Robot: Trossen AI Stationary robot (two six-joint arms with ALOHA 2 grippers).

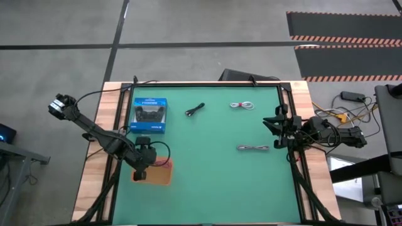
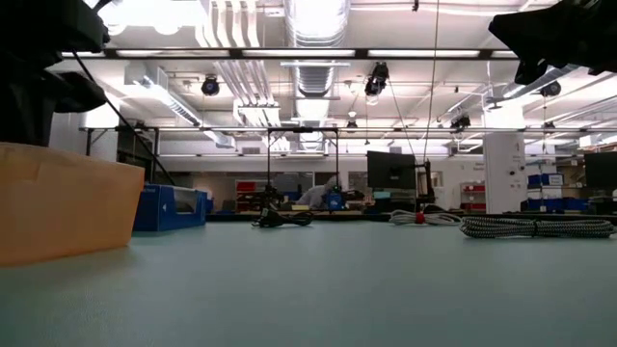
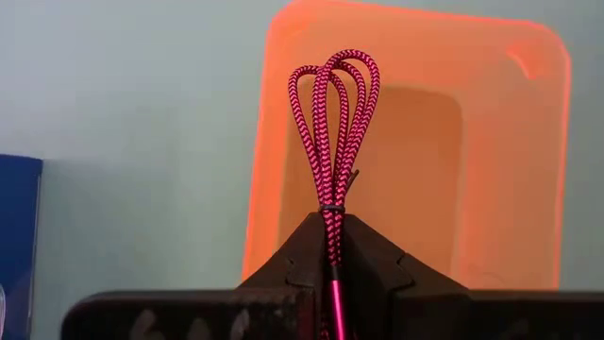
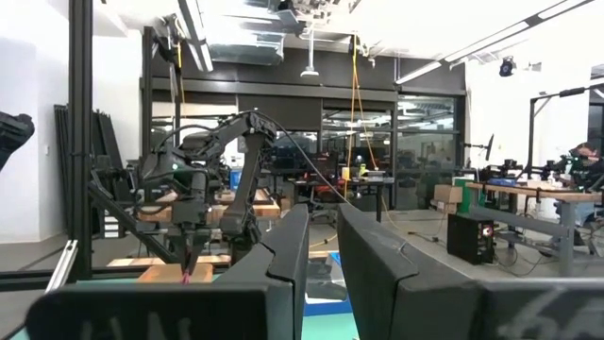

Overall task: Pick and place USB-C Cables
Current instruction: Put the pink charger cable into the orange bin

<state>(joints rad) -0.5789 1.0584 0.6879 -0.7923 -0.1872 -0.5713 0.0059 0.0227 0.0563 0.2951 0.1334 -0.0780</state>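
Red-pink cable was clamped by left gripper above tray; right gripper open. Risk: loops could snag the rim.

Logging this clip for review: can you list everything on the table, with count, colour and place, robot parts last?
red-pink cable: one, held by the left gripper above the orange tray.
black cable: one, on the mat's far part, right of the blue box.
white cable: one, on the mat's far part, right of the black cable.
grey cable: one, mid-right on the mat.
orange tray: one, near-left on the mat.
blue box: one, far-left corner.
green mat: one, covers the table.
left gripper: over the tray, fingers shut on the cable.
right gripper: at the mat's right edge, fingers open.
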